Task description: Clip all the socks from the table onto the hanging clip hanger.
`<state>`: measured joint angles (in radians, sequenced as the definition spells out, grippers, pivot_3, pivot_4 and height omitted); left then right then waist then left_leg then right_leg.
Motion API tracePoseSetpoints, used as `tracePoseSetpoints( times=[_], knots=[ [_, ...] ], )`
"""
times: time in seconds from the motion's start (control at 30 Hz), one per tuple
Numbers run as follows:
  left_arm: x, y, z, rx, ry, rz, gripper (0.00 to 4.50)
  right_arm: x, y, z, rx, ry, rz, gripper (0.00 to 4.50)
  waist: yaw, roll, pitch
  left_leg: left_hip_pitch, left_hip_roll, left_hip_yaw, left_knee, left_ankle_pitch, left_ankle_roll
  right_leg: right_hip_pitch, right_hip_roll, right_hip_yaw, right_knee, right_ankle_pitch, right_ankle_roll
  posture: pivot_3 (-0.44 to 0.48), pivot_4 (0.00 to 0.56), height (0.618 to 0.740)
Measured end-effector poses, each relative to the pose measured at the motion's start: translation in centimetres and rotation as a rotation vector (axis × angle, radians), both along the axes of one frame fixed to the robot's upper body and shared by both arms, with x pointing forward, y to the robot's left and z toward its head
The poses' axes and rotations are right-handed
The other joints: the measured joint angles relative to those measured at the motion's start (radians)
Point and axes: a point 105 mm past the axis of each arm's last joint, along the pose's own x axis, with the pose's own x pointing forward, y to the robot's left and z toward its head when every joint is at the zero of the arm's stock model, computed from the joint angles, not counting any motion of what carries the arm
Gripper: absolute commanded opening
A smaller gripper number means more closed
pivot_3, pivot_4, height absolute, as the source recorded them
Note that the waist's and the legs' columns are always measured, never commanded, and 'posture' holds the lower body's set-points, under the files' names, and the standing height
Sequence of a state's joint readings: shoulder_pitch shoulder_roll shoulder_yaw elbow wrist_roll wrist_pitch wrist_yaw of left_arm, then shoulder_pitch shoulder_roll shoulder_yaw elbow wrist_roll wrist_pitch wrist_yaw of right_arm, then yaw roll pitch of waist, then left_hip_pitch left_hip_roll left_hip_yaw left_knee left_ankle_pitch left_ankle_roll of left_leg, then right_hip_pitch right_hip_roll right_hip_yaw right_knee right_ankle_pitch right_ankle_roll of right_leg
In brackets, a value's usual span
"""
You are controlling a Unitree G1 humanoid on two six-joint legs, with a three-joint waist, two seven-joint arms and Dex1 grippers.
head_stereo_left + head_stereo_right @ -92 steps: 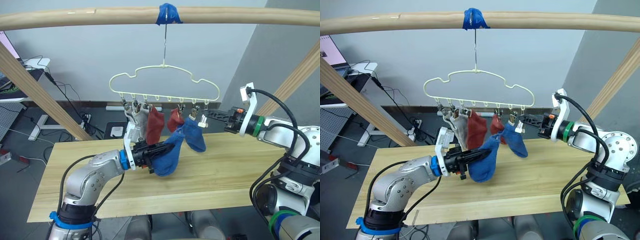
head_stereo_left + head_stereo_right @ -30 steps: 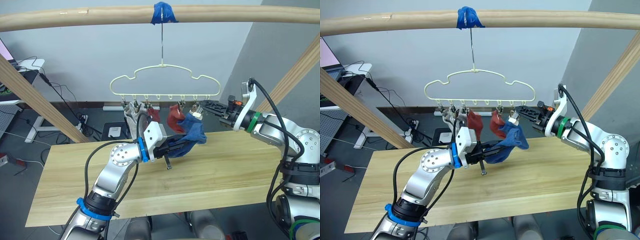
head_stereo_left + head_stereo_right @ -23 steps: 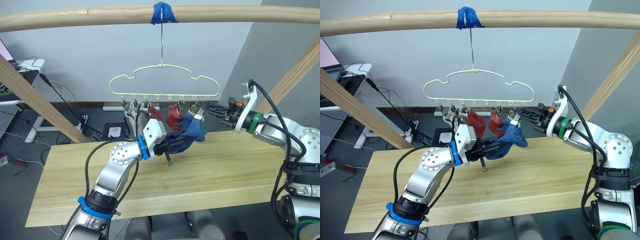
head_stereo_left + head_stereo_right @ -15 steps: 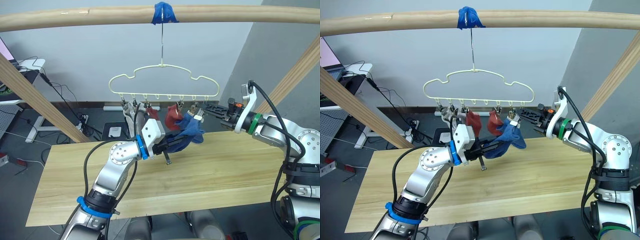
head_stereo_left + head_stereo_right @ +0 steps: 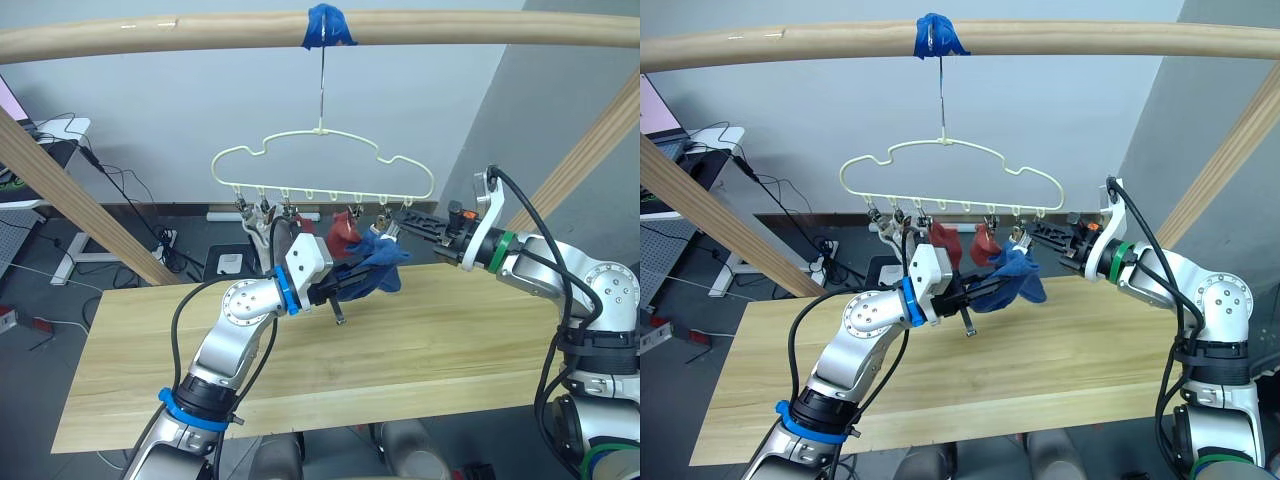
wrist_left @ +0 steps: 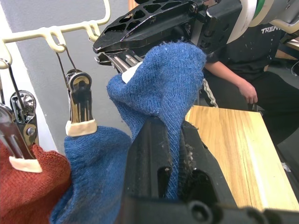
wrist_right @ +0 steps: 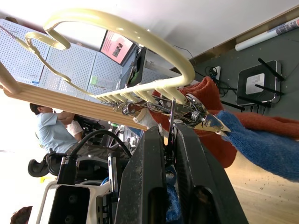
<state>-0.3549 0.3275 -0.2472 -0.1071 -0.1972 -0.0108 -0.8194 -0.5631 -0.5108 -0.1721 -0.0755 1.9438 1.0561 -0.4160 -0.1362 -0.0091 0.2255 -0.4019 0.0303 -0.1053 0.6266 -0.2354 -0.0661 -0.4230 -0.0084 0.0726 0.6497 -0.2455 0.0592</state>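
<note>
The table (image 5: 430,340) is lying bare below the hanger (image 5: 322,170). The left gripper (image 5: 352,283) is pinching the blue sock (image 5: 378,260), offering it toward two o'clock; the right gripper (image 7: 169,140) is squeezing the end clip (image 7: 196,116). Advisable: seat the cuff deep between the clip's jaws before release.
</note>
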Motion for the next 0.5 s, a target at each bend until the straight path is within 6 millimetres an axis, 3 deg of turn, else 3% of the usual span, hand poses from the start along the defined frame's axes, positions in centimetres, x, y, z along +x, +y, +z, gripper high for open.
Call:
tracePoseSetpoints(
  times=[0.4, 0.5],
  knots=[
    [-0.2, -0.1, -0.1, 0.008, 0.003, -0.019, 0.0, -0.1, -0.5, 0.0, -0.039, -0.011, 0.0, 4.25, 0.001, 0.0, 0.0, 0.0, 0.0, 0.0, 0.0, 0.0, 0.0, 0.0, 0.0, 0.0, 0.0, 0.0, 0.0, -0.159, 0.219, 0.74],
    [-0.2, -0.1, -0.1, 0.01, 0.004, -0.025, 0.0, -0.2, -1.9, 0.1, -0.069, -0.023, -0.031, 4.43, 0.001, 0.0, 0.0, 0.0, 0.0, 0.0, 0.0, 0.0, 0.0, 0.0, 0.0, 0.0, 0.0, 0.0, 0.0, -0.18, 0.219, 0.74]
  ],
)
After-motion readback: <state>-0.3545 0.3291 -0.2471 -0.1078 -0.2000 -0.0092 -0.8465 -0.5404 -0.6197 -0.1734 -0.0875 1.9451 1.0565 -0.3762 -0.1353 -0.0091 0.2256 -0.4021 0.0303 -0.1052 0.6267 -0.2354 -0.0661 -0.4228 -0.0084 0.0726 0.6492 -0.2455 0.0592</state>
